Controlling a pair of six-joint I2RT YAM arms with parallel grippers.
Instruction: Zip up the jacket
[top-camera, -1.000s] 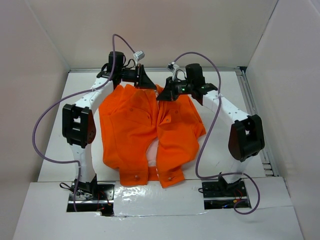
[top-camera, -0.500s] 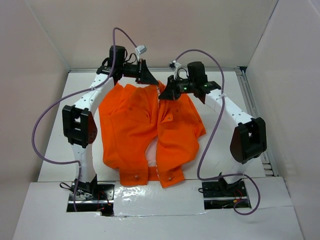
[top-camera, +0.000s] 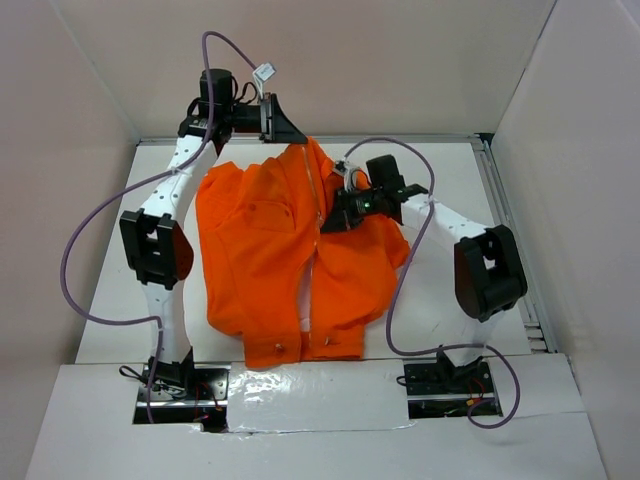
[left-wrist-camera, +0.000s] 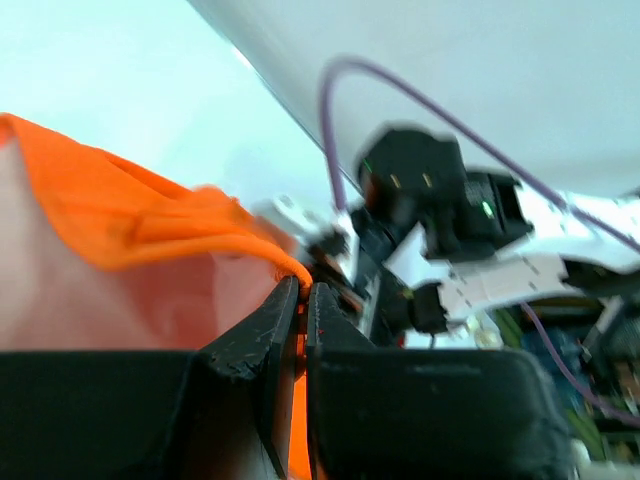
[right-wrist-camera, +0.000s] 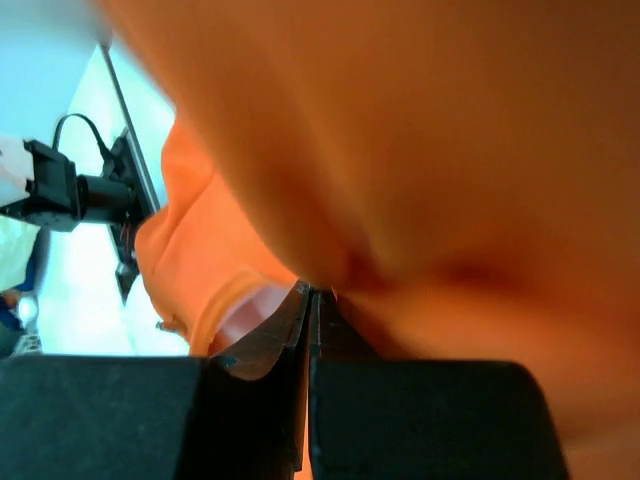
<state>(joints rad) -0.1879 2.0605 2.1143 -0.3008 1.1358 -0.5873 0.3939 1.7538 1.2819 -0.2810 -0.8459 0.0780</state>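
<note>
left end effector (left-wrist-camera: 303, 290) pinches the jacket (top-camera: 262, 255) at its top, right end effector (right-wrist-camera: 308, 293) clamps its front

White table (top-camera: 450, 300) carries the orange jacket (top-camera: 260, 250), spread over its middle

beyond the left gripper (top-camera: 300, 138), a plain pale back wall (top-camera: 400, 60). out to that gripper's left, a slanting side wall (top-camera: 50, 200) of the same pinkish beige; out to the right of the right gripper (top-camera: 323, 224), a matching side wall (top-camera: 590, 200). below both, a matte white table (top-camera: 450, 300). farther right of the right gripper, along the table's edge, a grey metal rail (top-camera: 512, 250). nearer than both grippers, a white board (top-camera: 320, 445) with a glossy, crinkled strip (top-camera: 320, 388) at its far edge. soft, even light, with faint shadows.
</note>
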